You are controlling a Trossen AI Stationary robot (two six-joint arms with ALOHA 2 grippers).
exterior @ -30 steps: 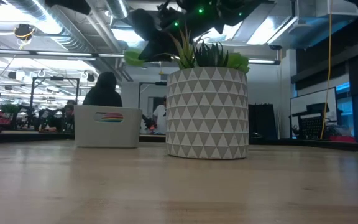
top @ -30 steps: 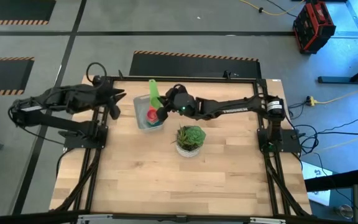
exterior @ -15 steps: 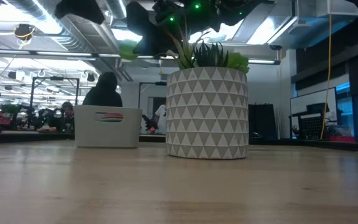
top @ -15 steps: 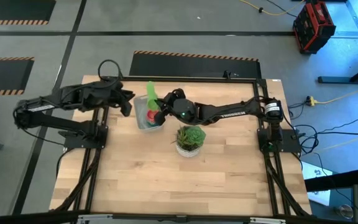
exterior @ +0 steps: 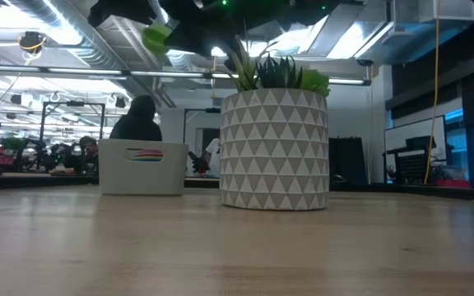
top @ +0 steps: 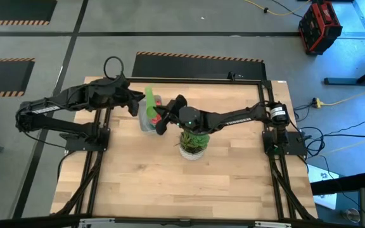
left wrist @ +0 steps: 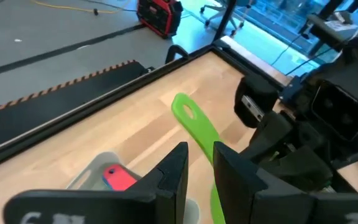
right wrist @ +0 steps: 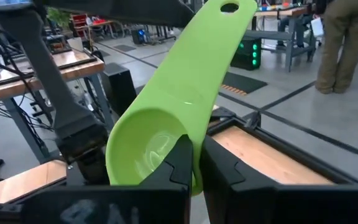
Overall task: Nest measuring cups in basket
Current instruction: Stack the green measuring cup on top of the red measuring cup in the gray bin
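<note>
A large green measuring cup (top: 149,101) hangs in the air over the grey-white basket (top: 144,124), which stands on the table's far left part. A red cup (top: 153,117) lies inside the basket, and striped cup edges show through its wall (exterior: 142,154). My right gripper (top: 161,120) is shut on the green cup (right wrist: 179,106). My left gripper (top: 137,106) is slightly open just short of the cup's handle (left wrist: 197,130), which is not between its fingers. The other cups do not show apart. My right gripper pinches the rim of the green cup's bowl (right wrist: 185,146) between its two fingers, on the side away from the handle. The cup is lifted clear above the basket. Its handle, with the hole at its free end (right wrist: 229,7), points away from the fingers toward the table's far edge.
A white pot with a triangle pattern and a green plant (top: 194,142) stands just near of my right gripper, under the right arm. In the low view it (exterior: 274,148) is right of the basket (exterior: 142,168). Bare wood fills the near half of the table (top: 182,190).
My left gripper has moved toward the table's right, close to the green cup's handle. My right gripper has drawn a little toward the near edge, carrying the cup leftward and upward, so the handle now lies just beyond my left gripper's fingers. The basket has stayed where it was.
</note>
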